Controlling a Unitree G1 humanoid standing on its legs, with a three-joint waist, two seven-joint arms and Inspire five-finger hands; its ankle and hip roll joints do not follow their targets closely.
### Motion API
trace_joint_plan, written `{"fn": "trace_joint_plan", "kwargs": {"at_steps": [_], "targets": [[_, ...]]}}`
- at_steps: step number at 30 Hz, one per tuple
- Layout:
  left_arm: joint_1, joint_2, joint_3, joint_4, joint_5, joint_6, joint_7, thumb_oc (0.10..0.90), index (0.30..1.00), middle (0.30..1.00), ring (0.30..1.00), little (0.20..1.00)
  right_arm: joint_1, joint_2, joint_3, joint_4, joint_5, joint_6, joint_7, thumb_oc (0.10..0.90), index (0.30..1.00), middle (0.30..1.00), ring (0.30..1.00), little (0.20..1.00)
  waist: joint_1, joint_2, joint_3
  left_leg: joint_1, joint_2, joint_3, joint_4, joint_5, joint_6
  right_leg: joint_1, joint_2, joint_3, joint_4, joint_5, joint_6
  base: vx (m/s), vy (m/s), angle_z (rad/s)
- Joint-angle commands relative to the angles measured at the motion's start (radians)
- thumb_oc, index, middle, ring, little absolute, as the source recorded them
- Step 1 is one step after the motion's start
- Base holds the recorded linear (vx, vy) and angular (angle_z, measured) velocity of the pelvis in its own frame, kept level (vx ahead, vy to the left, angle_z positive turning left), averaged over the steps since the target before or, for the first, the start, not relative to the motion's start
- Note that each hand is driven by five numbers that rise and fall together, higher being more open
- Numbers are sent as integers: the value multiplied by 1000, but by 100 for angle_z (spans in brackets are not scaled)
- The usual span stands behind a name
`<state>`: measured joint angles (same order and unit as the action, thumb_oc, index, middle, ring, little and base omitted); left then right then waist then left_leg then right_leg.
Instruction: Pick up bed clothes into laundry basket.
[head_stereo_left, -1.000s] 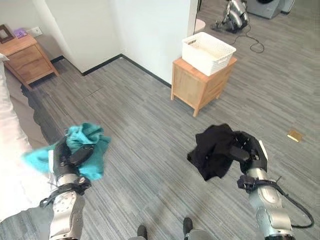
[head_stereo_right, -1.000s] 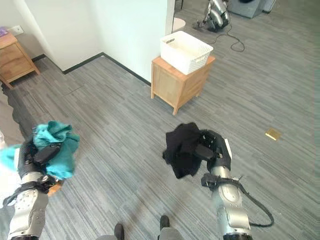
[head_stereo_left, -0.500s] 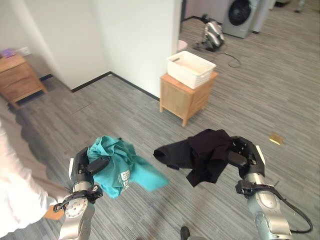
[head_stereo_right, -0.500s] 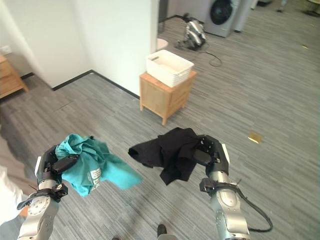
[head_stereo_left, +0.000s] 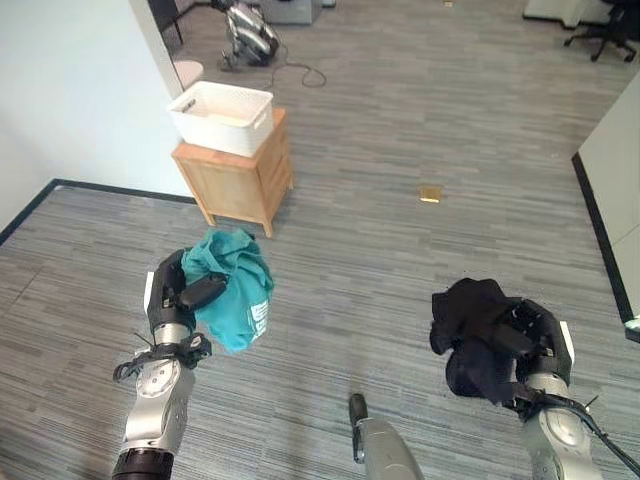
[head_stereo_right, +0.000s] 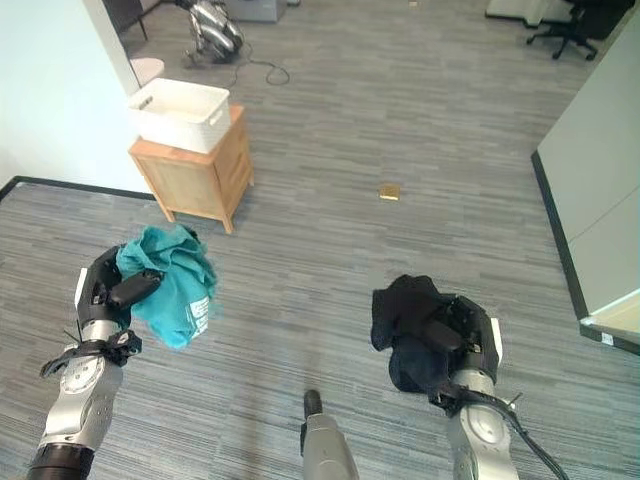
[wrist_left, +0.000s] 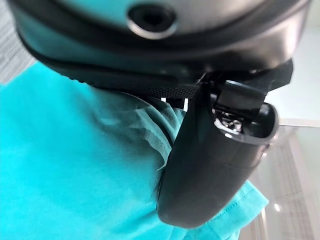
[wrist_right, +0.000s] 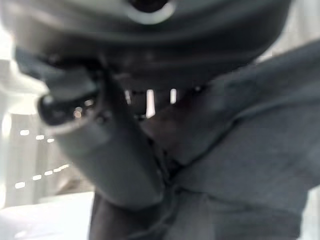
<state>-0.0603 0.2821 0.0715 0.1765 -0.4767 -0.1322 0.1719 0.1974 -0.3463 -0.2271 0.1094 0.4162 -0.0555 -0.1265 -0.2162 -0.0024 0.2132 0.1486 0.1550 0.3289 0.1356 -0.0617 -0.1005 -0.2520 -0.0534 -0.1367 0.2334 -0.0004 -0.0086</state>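
Above a grey plank floor (head_stereo_left: 420, 120), two garments are held in the air, one in each hand. The left hand (head_stereo_left: 172, 295) is closed on a teal T-shirt (head_stereo_left: 232, 285), its thumb pressed over the bunched cloth, as the left wrist view confirms. The right hand (head_stereo_left: 525, 340) is curled around a black garment (head_stereo_left: 470, 335), which hangs in a loose wad; its exact kind cannot be made out, though it appears to be a top or trousers. The target, a white laundry basket (head_stereo_left: 222, 115), is seen ahead on a small wooden cabinet (head_stereo_left: 235, 185) beside a white wall (head_stereo_left: 60, 90), well apart from both hands. A small tan object (head_stereo_left: 430, 193) lies on the floor beyond.

Both pieces are judged light, soft and limp, likely to drape and swing, with loose ends that could catch on the basket rim. A hold at the bunched middle, as taken now, is thought best, so that little cloth trails when each is let go over the basket.
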Motion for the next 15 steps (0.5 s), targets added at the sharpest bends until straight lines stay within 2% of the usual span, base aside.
{"fn": "trace_joint_plan", "kwargs": {"at_steps": [1,2,3,5,6,7,8,9,10,13,14,15], "targets": [[-89,67,56,-115,-66,-154,-2,400,300,300,300,300,-88,-78,-55,-140,77,-168,10,400,300,300,300,300,69,-68,-12,-136,-35,-139,508,153,-25,240,23,48,-150,0,28,294,-209,-13],[-81,70,59,-119,-62,-151,5,400,300,300,300,300,-92,-85,-59,-133,80,-163,1,400,300,300,300,300,83,-82,-2,-191,-54,-150,503,128,-6,275,15,52,-170,-4,24,427,-208,-14],[-74,69,64,-115,-60,-148,11,400,300,300,300,300,-95,-89,-59,-131,80,-160,-2,400,300,300,300,300,95,-84,2,-226,-57,-155,479,103,2,304,13,60,-179,-13,28,321,-48,-2],[-65,80,80,-112,-66,-149,17,400,300,300,300,300,-109,-100,-62,-141,81,-168,-2,400,300,300,300,300,112,-83,-4,-277,-32,-153,345,101,16,335,-6,65,-195,-22,43,311,25,16],[-64,79,81,-113,-67,-148,17,400,300,300,300,300,-108,-100,-61,-141,80,-168,-2,400,300,300,300,300,112,-85,-6,-270,-36,-150,334,101,17,337,-9,66,-197,-24,44,281,58,11],[-58,84,81,-111,-67,-150,17,400,300,300,300,300,-117,-109,-61,-141,73,-171,-5,400,300,300,300,300,121,-81,-11,-273,-18,-144,246,108,18,349,-15,66,-199,-39,51,282,79,-2],[-53,89,81,-106,-63,-149,18,400,300,300,300,300,-122,-118,-57,-139,67,-171,-8,400,300,300,300,300,131,-68,-16,-278,-6,-141,110,129,15,363,-15,64,-202,-57,59,573,174,-3],[-46,89,82,-104,-53,-147,22,400,300,300,300,300,-128,-129,-49,-140,61,-170,-6,400,300,300,300,300,154,-46,-24,-310,13,-154,-91,206,-5,413,-16,63,-217,-88,70,614,167,11],[-44,87,84,-105,-49,-147,26,400,300,300,300,300,-132,-137,-49,-132,56,-166,-7,400,300,300,300,300,157,-45,-33,-302,16,-150,-161,233,-12,436,-25,62,-221,-97,76,657,157,3],[-35,85,100,-104,-45,-150,31,400,300,300,300,300,-153,-144,-43,-143,44,-158,-7,400,300,300,300,300,163,-38,-55,-304,32,-114,-205,274,-31,489,-39,77,-232,-116,88,438,103,1],[-12,90,124,-111,-42,-151,33,400,300,300,300,300,-169,-145,-35,-163,28,-149,4,400,300,300,300,300,174,-24,-85,-301,39,-84,-170,280,-26,542,-53,88,-232,-155,99,581,168,-16],[-8,89,127,-113,-42,-150,33,400,300,300,300,300,-168,-144,-33,-166,27,-147,4,400,300,300,300,300,175,-27,-85,-300,37,-78,-163,271,-25,544,-58,91,-231,-157,100,791,279,-67]]}}
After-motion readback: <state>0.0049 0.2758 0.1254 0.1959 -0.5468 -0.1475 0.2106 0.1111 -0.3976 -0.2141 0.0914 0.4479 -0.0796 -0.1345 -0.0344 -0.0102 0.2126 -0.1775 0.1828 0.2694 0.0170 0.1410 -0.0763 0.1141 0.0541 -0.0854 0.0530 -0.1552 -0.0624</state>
